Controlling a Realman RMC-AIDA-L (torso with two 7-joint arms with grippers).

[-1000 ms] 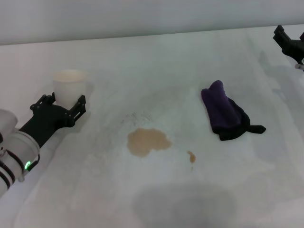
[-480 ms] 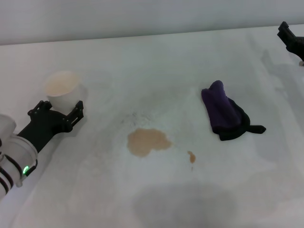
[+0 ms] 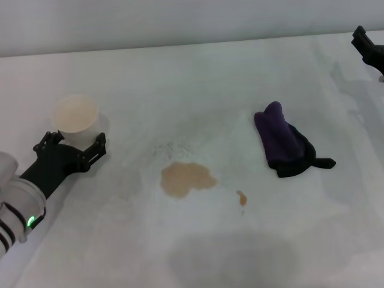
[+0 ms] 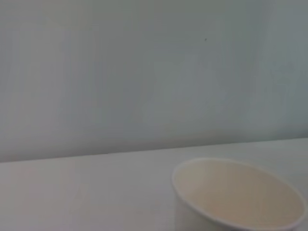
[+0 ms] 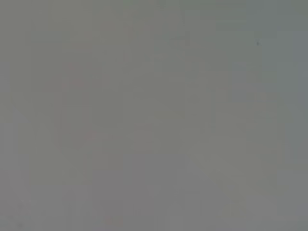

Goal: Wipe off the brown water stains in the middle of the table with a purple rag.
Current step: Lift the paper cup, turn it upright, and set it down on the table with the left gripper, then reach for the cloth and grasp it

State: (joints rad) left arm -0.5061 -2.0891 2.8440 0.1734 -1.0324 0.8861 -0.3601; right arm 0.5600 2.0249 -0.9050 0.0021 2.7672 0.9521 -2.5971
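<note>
Stains (image 3: 187, 179) lie on the table (image 3: 198, 78) as one tan-brown blotch with a much smaller droplet (image 3: 242, 197) just beside it, on the side toward the robot's right and nearer the robot. I take the blotch as my landmark. Rag (image 3: 282, 141), dark purple with black edging and a thin black tail, lies crumpled on the table to the right of the blotch and slightly farther from the robot, well apart from it and touching neither mark. Cup (image 3: 75, 118), cream paper, stands upright to the left of the blotch, well apart; my left wrist view shows its open rim (image 4: 239, 194) close in front of a plain wall. Left gripper (image 3: 71, 146) sits low on the robot's side of the cup, fingers spread wide to either side of its base and gripping nothing. Right gripper (image 3: 367, 47) is far right of the blotch, at the far edge, partly out of view; its fingers are open. My right wrist view shows only flat grey.
</note>
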